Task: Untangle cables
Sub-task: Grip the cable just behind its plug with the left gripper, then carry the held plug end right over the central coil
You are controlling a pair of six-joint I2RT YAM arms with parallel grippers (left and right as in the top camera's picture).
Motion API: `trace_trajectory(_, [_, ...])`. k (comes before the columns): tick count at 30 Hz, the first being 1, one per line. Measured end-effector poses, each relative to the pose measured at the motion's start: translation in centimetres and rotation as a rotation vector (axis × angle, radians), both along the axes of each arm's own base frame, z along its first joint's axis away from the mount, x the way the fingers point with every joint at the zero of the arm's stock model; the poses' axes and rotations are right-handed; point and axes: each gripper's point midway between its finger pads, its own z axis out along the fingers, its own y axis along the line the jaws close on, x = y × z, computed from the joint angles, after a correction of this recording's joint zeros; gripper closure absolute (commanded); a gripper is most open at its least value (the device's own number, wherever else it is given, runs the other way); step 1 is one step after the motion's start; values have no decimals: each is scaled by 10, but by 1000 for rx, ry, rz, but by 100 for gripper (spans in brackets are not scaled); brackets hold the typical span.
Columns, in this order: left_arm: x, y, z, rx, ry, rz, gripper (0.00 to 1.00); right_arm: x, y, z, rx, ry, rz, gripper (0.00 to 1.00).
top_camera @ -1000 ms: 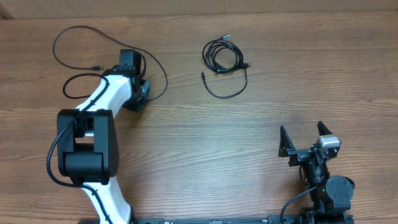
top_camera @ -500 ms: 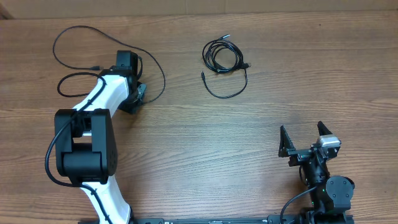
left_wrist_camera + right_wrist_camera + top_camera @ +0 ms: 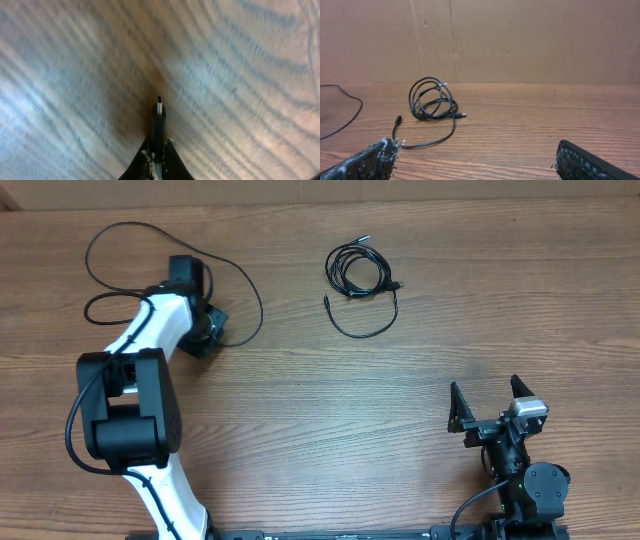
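The left gripper (image 3: 158,148) is pinching its jaws fully together on the plug (image 3: 159,117) of a loose cable (image 3: 261,308). In the wrist view the plug's silver tip is sticking out past the fingertips toward 12 o'clock, over blurred wood grain. Seen from overhead, that gripper is sitting at about 10 o'clock on the table (image 3: 400,430), mostly hidden under its own white arm. The loose cable is leaving it toward 3 o'clock and bowing up round to 12 o'clock. From there it is running on into a wide open loop lying at 10 o'clock from the gripper, and its other end is hiding behind the arm. The coiled bundle (image 3: 358,272) is lying well apart, at 2 o'clock from the left gripper and near the table's far edge. One tail (image 3: 360,337) is curling out of it toward 6 o'clock and ending in a small connector. The right gripper (image 3: 487,388) is standing wide open and holding nothing at about 4 o'clock on the table, with the bundle at 11 o'clock from it.
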Motion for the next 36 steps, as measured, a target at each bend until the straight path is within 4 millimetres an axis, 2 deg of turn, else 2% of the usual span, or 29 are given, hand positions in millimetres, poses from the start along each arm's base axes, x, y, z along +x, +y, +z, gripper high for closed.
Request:
trace_trajectory(3, [9, 8, 2, -42, -21, 11, 96, 0, 0, 0, 0, 0, 0, 0])
trace_trajectory(6, [27, 28, 5, -60, -70, 27, 96, 0, 0, 0, 0, 0, 0, 0])
trace_trajectory(10, [55, 56, 28, -55, -167, 42, 96, 0, 0, 0, 0, 0, 0, 0])
trace_trajectory(12, [73, 70, 52, -43, -240, 46, 96, 0, 0, 0, -1, 0, 0, 0])
trace_trajectory(17, [118, 108, 131, 2, -454, 52, 96, 0, 0, 0, 0, 0, 0, 0])
trace_trajectory(20, [132, 131, 170, 36, -559, 62, 96, 0, 0, 0, -1, 0, 0, 0])
trace_trajectory(23, [138, 152, 192, 81, -622, 59, 96, 0, 0, 0, 0, 0, 0, 0])
trace_trajectory(27, [134, 169, 188, 153, -603, 44, 96, 0, 0, 0, 0, 0, 0, 0])
trace_trajectory(30, [138, 177, 172, 209, -574, 18, 96, 0, 0, 0, -1, 0, 0, 0])
trace_trajectory(33, [146, 184, 142, 242, -542, -13, 96, 0, 0, 0, -1, 0, 0, 0])
trace_trajectory(36, [154, 192, 102, 260, -504, -43, 96, 0, 0, 0, 0, 0, 0, 0])
